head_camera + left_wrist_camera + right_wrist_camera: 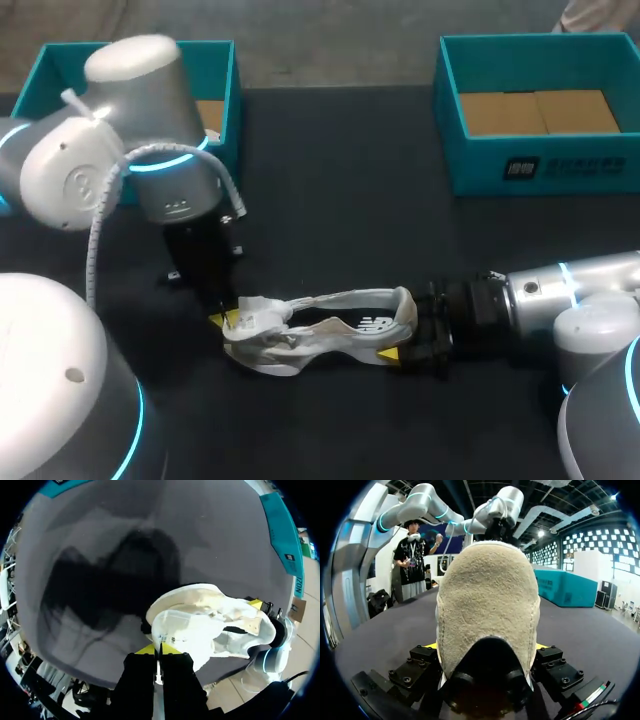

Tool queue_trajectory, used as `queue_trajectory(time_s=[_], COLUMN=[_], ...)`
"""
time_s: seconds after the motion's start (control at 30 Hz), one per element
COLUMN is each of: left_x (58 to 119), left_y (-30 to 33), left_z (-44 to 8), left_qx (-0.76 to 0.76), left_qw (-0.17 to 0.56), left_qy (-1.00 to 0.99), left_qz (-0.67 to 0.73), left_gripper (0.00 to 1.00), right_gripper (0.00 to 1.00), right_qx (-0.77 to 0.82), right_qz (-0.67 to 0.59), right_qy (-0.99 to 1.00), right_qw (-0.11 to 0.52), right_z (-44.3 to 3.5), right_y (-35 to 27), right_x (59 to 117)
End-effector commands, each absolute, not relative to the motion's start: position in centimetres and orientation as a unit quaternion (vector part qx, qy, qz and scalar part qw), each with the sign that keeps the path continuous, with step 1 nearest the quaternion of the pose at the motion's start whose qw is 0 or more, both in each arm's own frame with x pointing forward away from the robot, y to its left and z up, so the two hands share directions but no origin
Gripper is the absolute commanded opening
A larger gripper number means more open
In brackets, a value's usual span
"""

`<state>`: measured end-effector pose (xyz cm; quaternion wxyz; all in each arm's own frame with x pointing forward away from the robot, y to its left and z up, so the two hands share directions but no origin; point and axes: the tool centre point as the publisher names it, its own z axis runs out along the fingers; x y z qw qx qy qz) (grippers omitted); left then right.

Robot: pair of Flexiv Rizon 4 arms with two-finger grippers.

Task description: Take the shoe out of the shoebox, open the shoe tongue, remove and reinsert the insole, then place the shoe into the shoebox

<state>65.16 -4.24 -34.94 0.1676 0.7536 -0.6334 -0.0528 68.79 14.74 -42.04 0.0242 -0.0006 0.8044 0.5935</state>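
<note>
Shoe (300, 345) sits on table (340, 220), L gripper (160, 651) pinching its tongue (180, 630), R gripper (402, 330) clamping its heel (487, 610). Left box (205, 47) and right box (480, 165), both beyond shoe, hold cardboard (540, 112).

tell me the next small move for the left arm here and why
Probably lift the tongue up and toward the toe with the left gripper. Its tips look pinched on the tongue's edge, the right gripper clamps the heel of the shoe on the table, and the insole lies inside, so the opening likely needs widening first.
</note>
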Motion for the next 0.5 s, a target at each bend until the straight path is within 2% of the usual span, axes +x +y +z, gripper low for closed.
queue_trajectory(time_s=[0.03, 0.17, 0.3, 0.33, 0.5], left_x=[64.9, 64.3, 63.5, 63.3, 63.0], left_y=[-3.3, -2.9, -2.7, -2.6, -2.5], left_z=[-35.4, -34.3, -32.6, -32.1, -29.5], left_qx=[0.749, 0.737, 0.717, 0.714, 0.689], left_qw=[0.192, 0.183, 0.168, 0.161, 0.138], left_qy=[-0.634, -0.651, -0.676, -0.681, -0.709], left_qz=[-0.020, -0.004, 0.017, 0.023, 0.052], left_gripper=[0.20, 0.38, 0.49, 0.64, 0.67], right_gripper=[0.00, 0.00, 0.00, 0.00, 0.00], right_qx=[0.000, 0.000, 0.000, 0.000, 0.000], right_qz=[0.592, 0.592, 0.592, 0.592, 0.592], right_qy=[0.806, 0.806, 0.806, 0.806, 0.806], right_qw=[0.024, 0.024, 0.024, 0.024, 0.024], right_z=[-42.2, -42.2, -42.2, -42.2, -42.2], right_y=[14.8, 14.8, 14.8, 14.8, 14.8], right_x=[68.8, 68.8, 68.8, 68.8, 68.8])
